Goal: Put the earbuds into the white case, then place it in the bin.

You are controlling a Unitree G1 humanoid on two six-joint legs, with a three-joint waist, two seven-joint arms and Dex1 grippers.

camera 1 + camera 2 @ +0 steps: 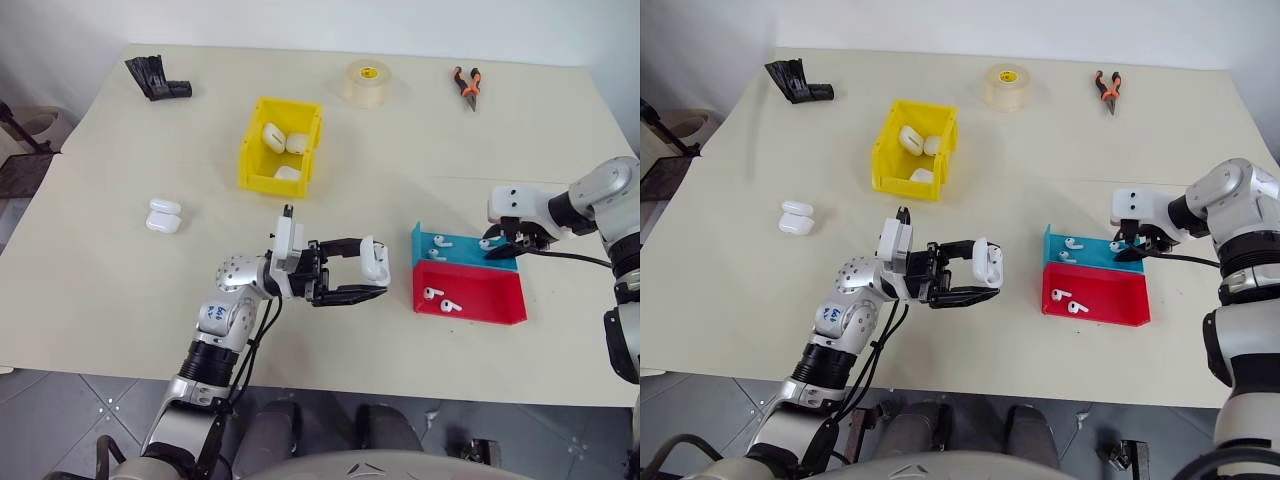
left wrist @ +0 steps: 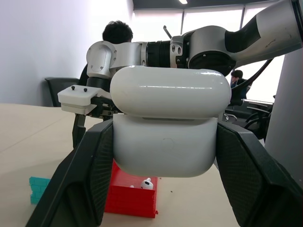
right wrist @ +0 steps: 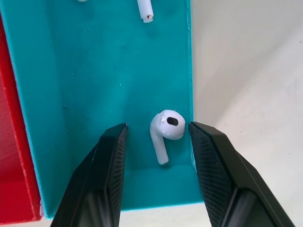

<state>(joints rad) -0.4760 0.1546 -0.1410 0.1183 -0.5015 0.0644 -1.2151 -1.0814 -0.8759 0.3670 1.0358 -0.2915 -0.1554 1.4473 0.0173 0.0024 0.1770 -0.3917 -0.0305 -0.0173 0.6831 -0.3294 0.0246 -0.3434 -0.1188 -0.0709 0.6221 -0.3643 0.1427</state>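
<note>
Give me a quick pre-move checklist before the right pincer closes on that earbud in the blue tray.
1. Earbud sits between the right pincer fingers: ok.
2. Fingers closed on earbud: not ok, gaps remain both sides.
3. Blue tray wall crowds one finger: cannot tell whether it will snag.
4. Left pincer holds white case firmly: ok.
5. Case lid open to take the earbud: ok, it looks open.
6. Yellow bin has room: ok.
</note>
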